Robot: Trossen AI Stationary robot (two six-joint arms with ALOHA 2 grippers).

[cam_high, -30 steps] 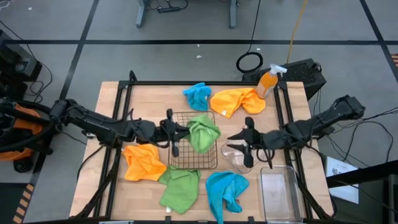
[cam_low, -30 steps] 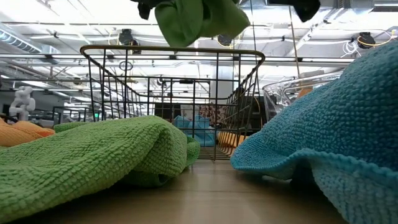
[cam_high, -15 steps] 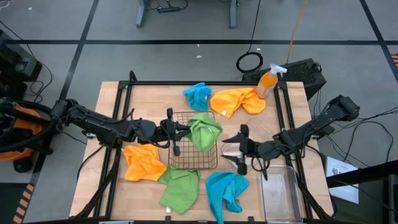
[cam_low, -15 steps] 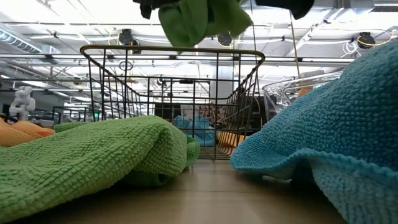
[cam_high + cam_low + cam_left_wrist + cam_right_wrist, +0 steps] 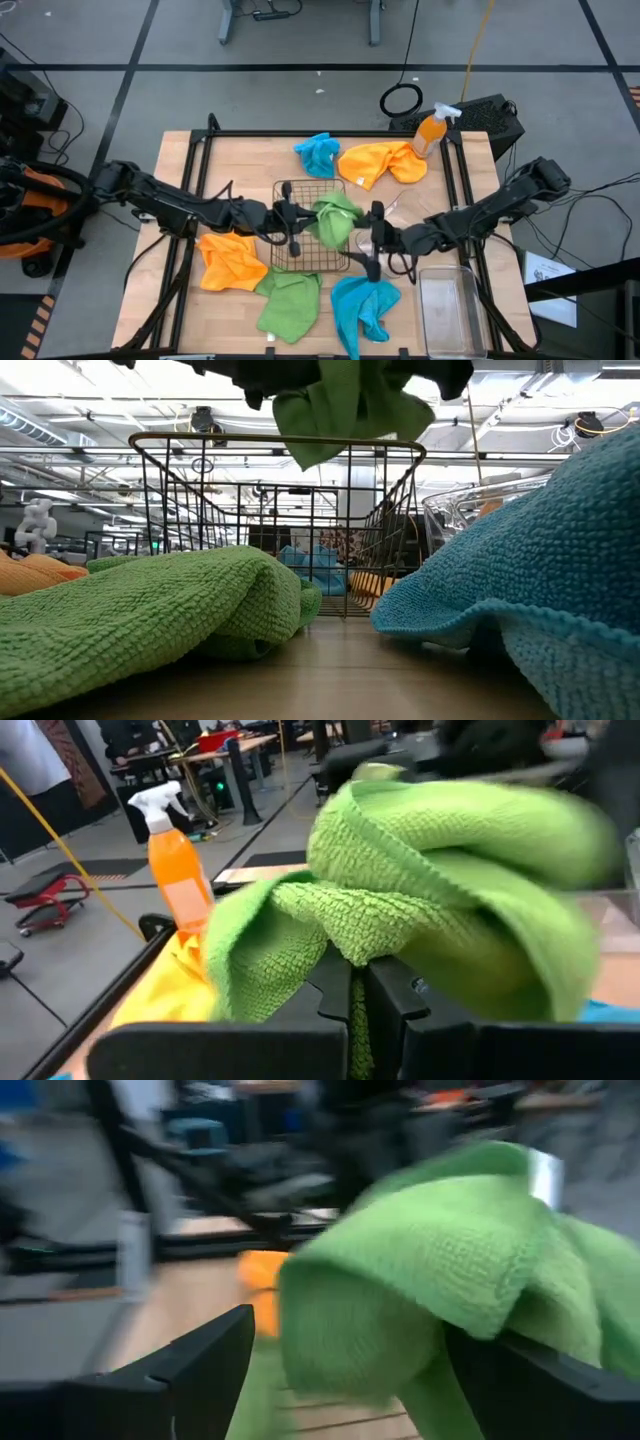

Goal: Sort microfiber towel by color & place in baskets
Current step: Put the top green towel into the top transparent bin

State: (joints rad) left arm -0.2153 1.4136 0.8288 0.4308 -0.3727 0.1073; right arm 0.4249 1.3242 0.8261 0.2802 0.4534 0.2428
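I log the copper wire basket (image 5: 312,228) at mid-tabletop, with nothing visible on its floor in the low view. The left hand (image 5: 297,217) is clenched on a green towel (image 5: 336,220), which hangs above the basket, over its right side (bunched, not spread). The right hand (image 5: 372,240) sits just beside that towel on the right, its fingers spread wide with the green towel filling the space ahead of them in its wrist view; I cannot tell whether it touches the cloth.

The clear tub (image 5: 366,244) is largely hidden under the right hand; contents cannot be told. The clear rectangular bin (image 5: 451,310) near the front right corner holds no towel that I can see.

On the tabletop: an orange towel (image 5: 232,259) left of the basket, a second green towel (image 5: 290,304) and a blue towel (image 5: 362,306) at the front edge, another blue towel (image 5: 318,154) and orange towel (image 5: 384,162) toward the back edge. An orange spray bottle (image 5: 431,131) stands near the back right corner.
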